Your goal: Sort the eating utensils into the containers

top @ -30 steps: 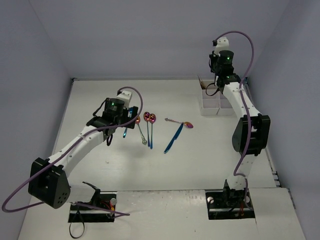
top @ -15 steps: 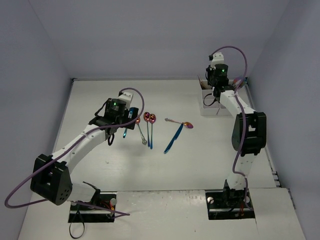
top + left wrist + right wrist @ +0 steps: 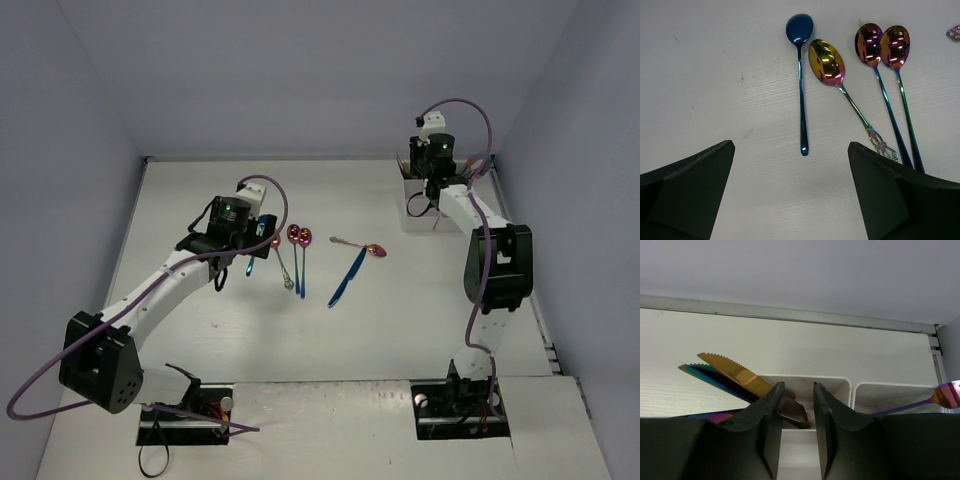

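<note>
Left claw (image 3: 790,145) is spread wide over the worktop (image 3: 715,75), slim blue spoon (image 3: 801,90) lying straight ahead between its fingers, gold spoon (image 3: 826,61) just right of that. Looks light, stiff, slick and flat, so I'd pinch across mid-handle. Right claw (image 3: 795,390) shows a narrow empty gap over the white tray (image 3: 840,382), gold serrated knife (image 3: 730,369) leaning at its left. No readable writing anywhere.

Left gripper (image 3: 790,150) gapes wide; right gripper (image 3: 795,390), narrowly parted, is extended far forward.
</note>
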